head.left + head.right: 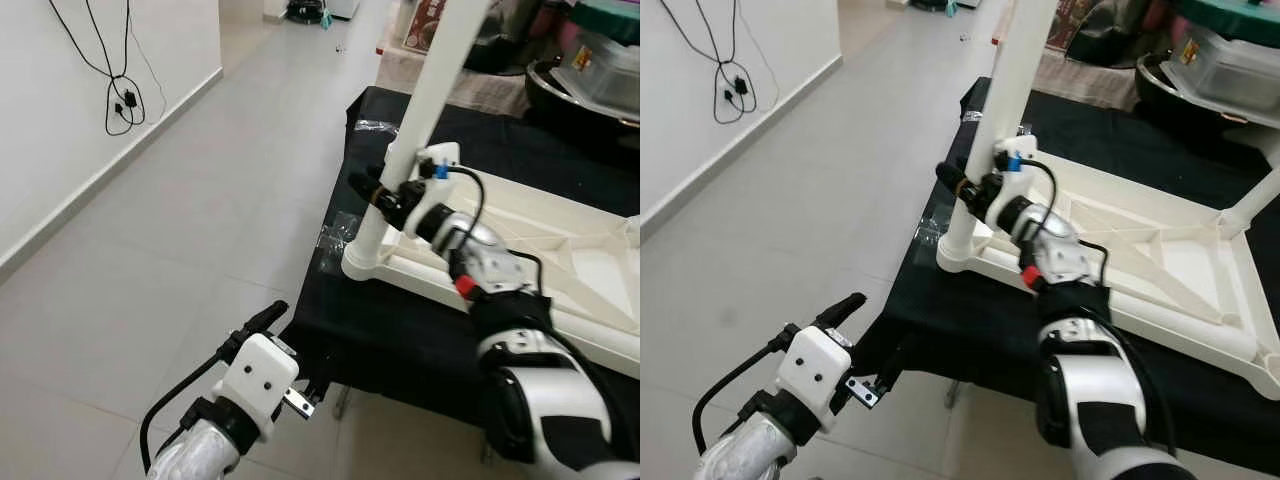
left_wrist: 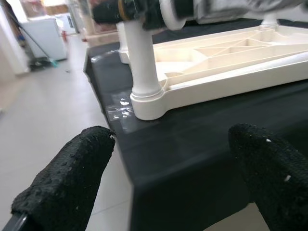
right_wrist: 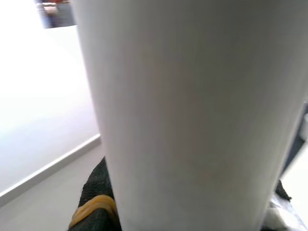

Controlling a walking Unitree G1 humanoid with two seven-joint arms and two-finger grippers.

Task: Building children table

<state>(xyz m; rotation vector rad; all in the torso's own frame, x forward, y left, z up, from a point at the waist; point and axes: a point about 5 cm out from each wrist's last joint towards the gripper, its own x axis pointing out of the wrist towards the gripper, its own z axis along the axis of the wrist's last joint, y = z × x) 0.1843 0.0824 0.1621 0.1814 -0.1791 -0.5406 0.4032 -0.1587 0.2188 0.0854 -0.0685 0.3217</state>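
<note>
A white plastic children's tabletop lies upside down on a black-covered table. A white table leg stands upright in its near left corner socket. My right gripper is shut on that leg a little above the socket; the leg is very close in the right wrist view. My left gripper hangs low off the table's near left corner, open, with nothing between its fingers. A second leg stands at the far right corner.
Grey tiled floor stretches to the left, bounded by a white wall with hanging black cables. Plastic wrap lies at the table's left edge. Boxes and a dark pot crowd the back right.
</note>
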